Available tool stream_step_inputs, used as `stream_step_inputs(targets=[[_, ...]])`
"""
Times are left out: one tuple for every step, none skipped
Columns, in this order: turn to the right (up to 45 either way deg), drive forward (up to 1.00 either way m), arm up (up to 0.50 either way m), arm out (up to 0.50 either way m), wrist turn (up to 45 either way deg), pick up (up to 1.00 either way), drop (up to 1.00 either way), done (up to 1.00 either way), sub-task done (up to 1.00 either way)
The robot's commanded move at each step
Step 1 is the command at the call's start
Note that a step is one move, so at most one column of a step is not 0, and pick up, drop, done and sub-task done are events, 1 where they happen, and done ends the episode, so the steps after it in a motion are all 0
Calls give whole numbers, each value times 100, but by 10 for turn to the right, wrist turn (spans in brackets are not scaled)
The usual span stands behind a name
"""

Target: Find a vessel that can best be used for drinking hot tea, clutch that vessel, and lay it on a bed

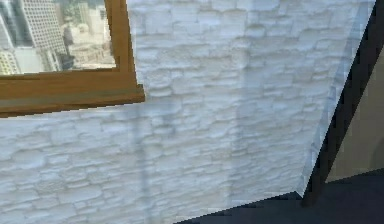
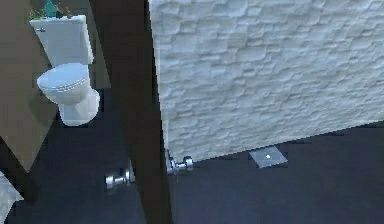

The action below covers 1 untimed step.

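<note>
Stone wall (wood-framed window); toilet past door.

A white rough-stone wall spans most of the forward view. At its upper left is a window in a brown wooden frame, with city towers behind the glass. A dark upright door frame runs down the right side, above a strip of dark floor.

In the arm side view a dark door stands edge-on, with a silver knob on one face and another knob on the other. To its left a white toilet stands against a brown wall, and something small and teal, perhaps a plant, sits on its tank. To the right of the door, a small pale square plate lies on the floor just beside the foot of the stone wall.
</note>
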Motion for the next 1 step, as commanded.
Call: stream_step_inputs(targets=[[-90, 0, 0, 0, 0, 0, 0, 0, 0]])
